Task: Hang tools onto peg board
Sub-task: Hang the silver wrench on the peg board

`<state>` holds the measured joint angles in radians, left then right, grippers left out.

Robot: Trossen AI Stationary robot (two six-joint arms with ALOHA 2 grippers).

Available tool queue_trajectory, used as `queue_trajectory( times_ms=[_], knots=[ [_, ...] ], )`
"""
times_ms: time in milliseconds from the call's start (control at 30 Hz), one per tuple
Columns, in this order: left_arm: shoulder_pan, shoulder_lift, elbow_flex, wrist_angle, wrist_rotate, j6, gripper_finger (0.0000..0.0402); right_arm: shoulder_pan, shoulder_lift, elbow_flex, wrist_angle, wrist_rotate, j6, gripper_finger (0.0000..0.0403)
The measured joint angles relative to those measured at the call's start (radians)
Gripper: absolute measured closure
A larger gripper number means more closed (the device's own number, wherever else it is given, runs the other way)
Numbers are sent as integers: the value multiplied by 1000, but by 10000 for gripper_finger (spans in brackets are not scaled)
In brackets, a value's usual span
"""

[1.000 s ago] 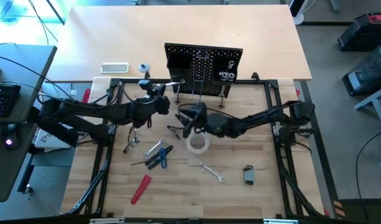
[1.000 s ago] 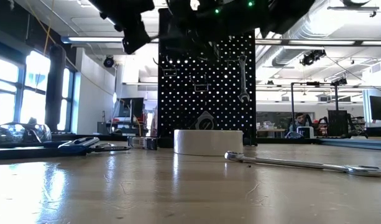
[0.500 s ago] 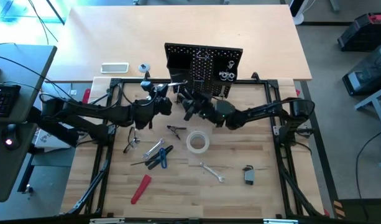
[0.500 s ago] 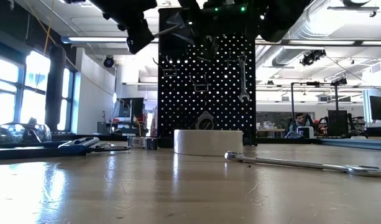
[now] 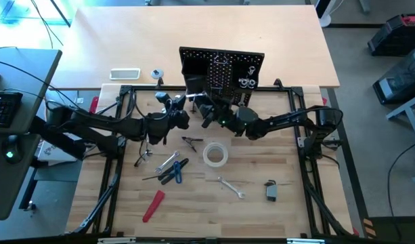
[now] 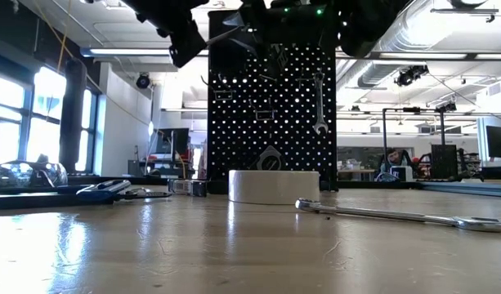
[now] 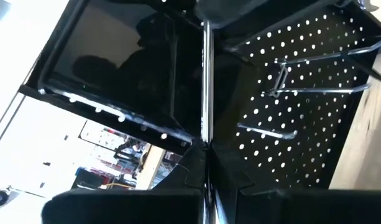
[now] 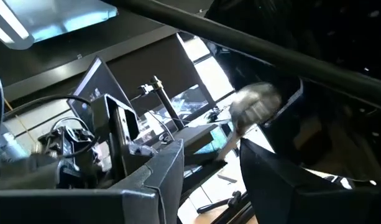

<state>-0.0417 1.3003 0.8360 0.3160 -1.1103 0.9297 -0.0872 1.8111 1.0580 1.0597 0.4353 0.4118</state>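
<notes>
Done: one wrench (image 6: 319, 102) hangs on board (image 5: 221, 71) | Left gripper (image 5: 183, 102) clamped on thin silver tool (image 7: 206, 81) at board | Right gripper (image 5: 206, 108) fingers apart | Left: tape roll (image 5: 215, 154), pliers (image 5: 173, 171), more on table (image 5: 193, 203)

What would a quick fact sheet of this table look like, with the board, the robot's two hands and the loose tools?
Board: black peg board, upright at the table's far side, one wrench hanging on it
Left hand: shut on a thin silver tool, raised at the board
Right hand: raised beside it at the board, fingers apart
Loose on table: white tape roll, red-handled tool, blue-handled pliers, silver wrench
</notes>
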Motion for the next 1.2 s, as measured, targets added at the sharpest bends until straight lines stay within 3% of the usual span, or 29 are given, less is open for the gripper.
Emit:
queue_trajectory(
  times_ms=[433, 833, 1200],
  knots=[
    [-60, 144, 1, 326, -8, 207, 402, 0, 0, 0, -2, 36, 11, 252],
    [-63, 159, 0, 387, -45, 261, 402, 10, 0, 0, -4, 43, -27, 320],
    [-49, 158, 1, 389, -56, 279, 402, 22, 0, 0, -1, 53, -54, 316]
  ],
)
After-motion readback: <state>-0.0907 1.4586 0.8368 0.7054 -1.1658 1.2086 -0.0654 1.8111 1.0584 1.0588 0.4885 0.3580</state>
